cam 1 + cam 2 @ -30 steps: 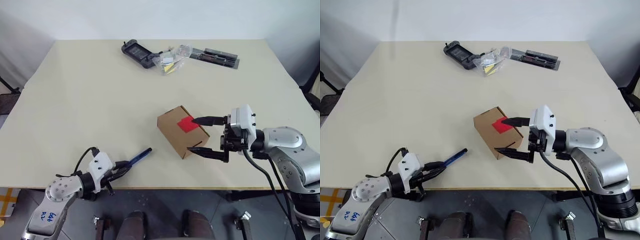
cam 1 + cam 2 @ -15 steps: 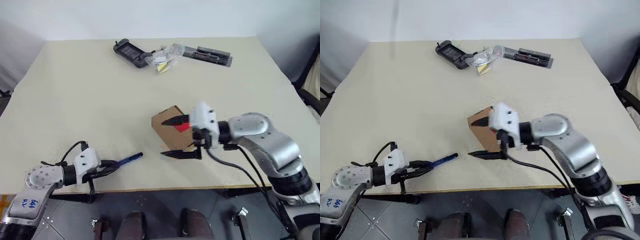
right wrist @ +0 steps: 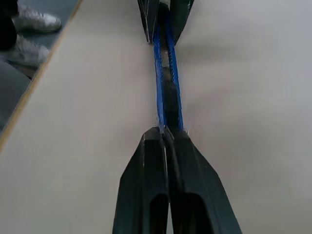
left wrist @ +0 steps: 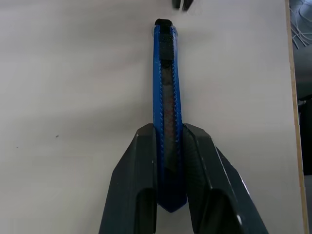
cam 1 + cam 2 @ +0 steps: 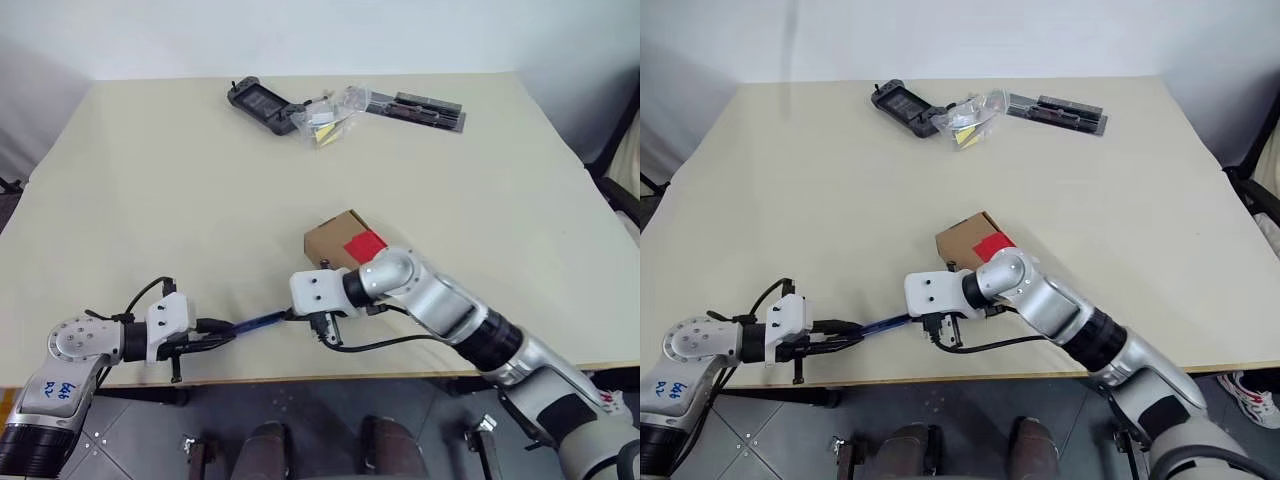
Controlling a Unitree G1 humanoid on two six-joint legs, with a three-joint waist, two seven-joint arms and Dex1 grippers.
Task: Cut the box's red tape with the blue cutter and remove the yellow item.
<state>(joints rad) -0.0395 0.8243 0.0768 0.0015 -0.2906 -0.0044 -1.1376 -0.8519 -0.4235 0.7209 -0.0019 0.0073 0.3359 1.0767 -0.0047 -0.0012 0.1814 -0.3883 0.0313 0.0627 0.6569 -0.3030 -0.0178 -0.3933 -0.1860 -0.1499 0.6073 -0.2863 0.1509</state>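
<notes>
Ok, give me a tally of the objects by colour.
Brown: 1, box
Red: 1, red tape
Blue: 1, blue cutter
Black: 2, handheld device, tool strip
Clear: 1, plastic bag
Total: 6

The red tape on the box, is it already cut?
No, the red tape lies whole on the box, while the blue cutter is in the left gripper.

Blue handwritten marks on the left arm (image 5: 62,386), too small and skewed to read.
</notes>
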